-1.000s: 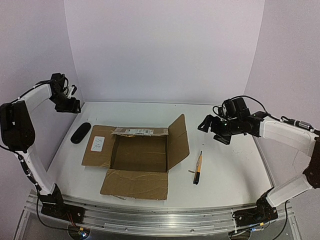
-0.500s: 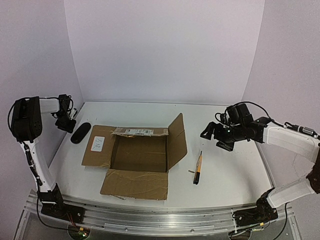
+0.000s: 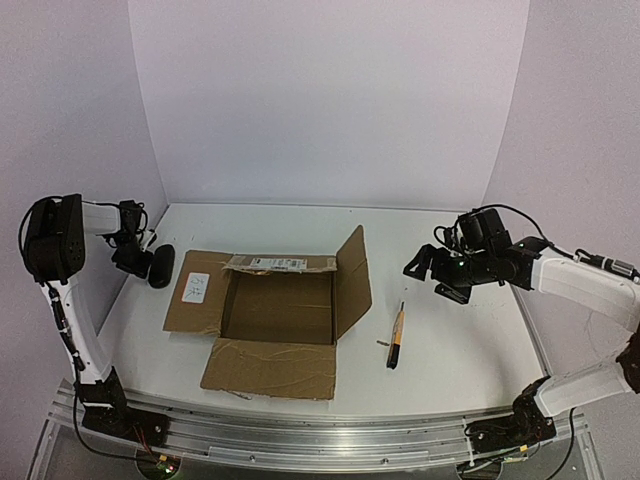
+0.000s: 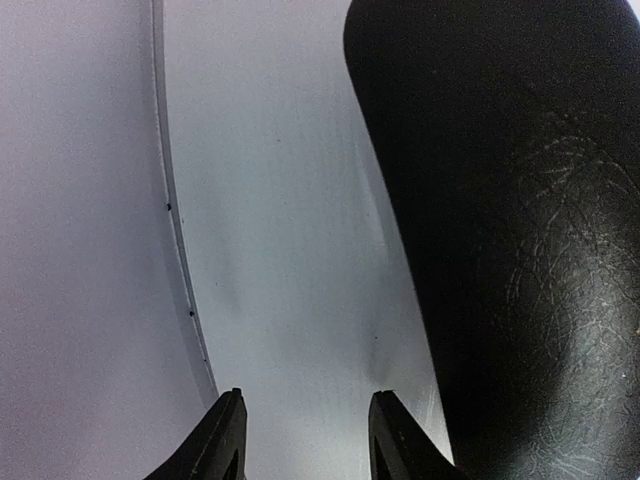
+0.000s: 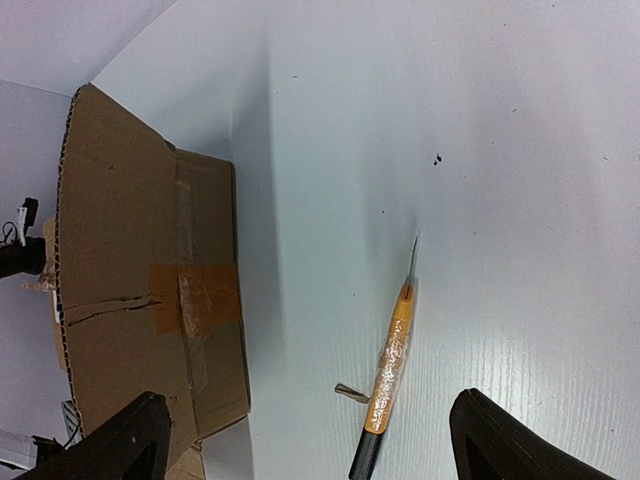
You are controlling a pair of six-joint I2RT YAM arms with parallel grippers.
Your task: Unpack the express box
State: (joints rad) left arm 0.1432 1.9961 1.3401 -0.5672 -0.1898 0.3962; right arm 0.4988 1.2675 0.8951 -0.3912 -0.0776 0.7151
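1. A white table (image 3: pixel 460 330) stands between plain pale lilac walls (image 3: pixel 320 100).
2. The express box (image 3: pixel 280 310) lies centre-left, its flaps spread open.
3. The left gripper (image 4: pixel 306 395), jaws partly apart, sits at the far left beside a black oval object (image 3: pixel 161 265), perhaps touching it.
4. The right gripper (image 5: pixel 310 400) hangs wide open at the right, above a utility knife (image 3: pixel 397 337).

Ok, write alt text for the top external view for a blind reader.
An opened cardboard express box lies on the table, flaps spread, right flap tilted up. A yellow-black utility knife lies to its right near the open right gripper; the left gripper sits beside a small black oval object left of the box.
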